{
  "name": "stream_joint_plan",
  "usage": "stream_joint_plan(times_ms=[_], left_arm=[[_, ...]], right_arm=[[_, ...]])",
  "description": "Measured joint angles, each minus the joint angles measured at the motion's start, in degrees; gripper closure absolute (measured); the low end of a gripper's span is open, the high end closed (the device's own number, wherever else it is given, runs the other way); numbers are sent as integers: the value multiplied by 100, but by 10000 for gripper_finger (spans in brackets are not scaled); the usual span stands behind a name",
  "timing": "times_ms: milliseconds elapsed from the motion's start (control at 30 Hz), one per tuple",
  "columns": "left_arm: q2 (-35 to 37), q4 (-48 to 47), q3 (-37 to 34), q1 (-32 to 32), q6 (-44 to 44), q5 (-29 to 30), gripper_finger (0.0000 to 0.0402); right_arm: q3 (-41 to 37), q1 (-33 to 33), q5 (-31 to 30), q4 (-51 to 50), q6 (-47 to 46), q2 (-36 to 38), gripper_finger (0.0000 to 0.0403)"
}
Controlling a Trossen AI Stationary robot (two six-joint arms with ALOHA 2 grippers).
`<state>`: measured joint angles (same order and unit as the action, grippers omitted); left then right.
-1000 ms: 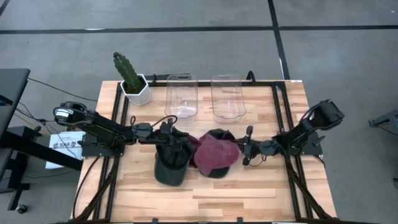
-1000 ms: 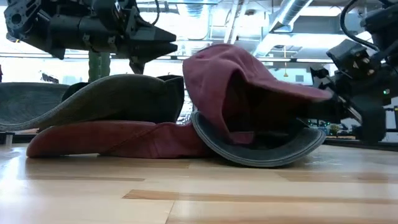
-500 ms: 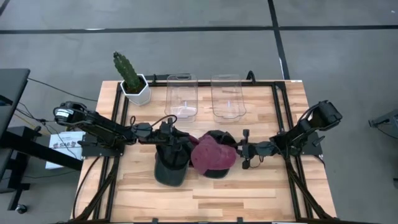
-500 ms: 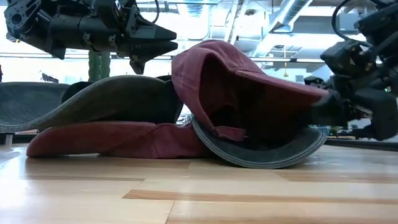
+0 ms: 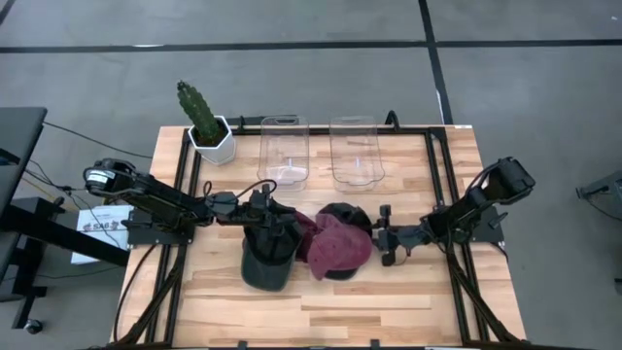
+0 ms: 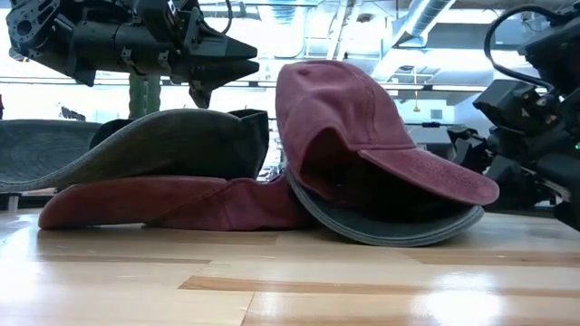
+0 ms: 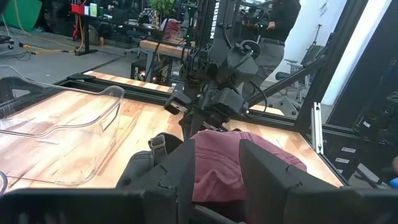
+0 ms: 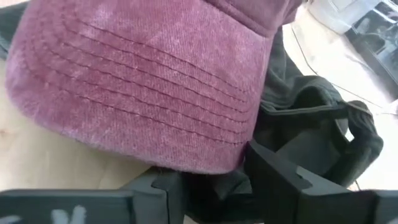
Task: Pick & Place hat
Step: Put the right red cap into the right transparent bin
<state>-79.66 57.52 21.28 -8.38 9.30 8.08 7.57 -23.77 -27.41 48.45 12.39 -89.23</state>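
Wooden table (image 5: 389,292) – two clear bins (image 5: 284,148) side by side at far edge, potted cactus (image 5: 206,124) at far-left corner.
Hat pile mid-table: maroon cap (image 5: 340,248) on top, lying over dark cap (image 5: 342,212), brim toward right; dark green cap (image 5: 266,267) just left of it, second maroon cap (image 6: 154,201) underneath.
Left gripper (image 5: 270,222) hovers over green cap, fingers (image 7: 264,168) part-spread, holding nothing.
Right gripper (image 5: 386,236) just right of maroon brim – fingers apart, brim between them, not clamped.
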Motion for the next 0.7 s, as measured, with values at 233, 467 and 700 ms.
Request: stream_joint_plan(times_ms=[233,467,700], left_arm=[[0,-14,-81,13,0,0,279],[0,4,-191,15,202,0,279],[0,3,-205,15,214,0,279]], right_arm=[[0,-270,45,-84,-477,2,222],[0,-525,-102,-130,-412,4,170],[10,-730,-436,-235,150,9,160]])
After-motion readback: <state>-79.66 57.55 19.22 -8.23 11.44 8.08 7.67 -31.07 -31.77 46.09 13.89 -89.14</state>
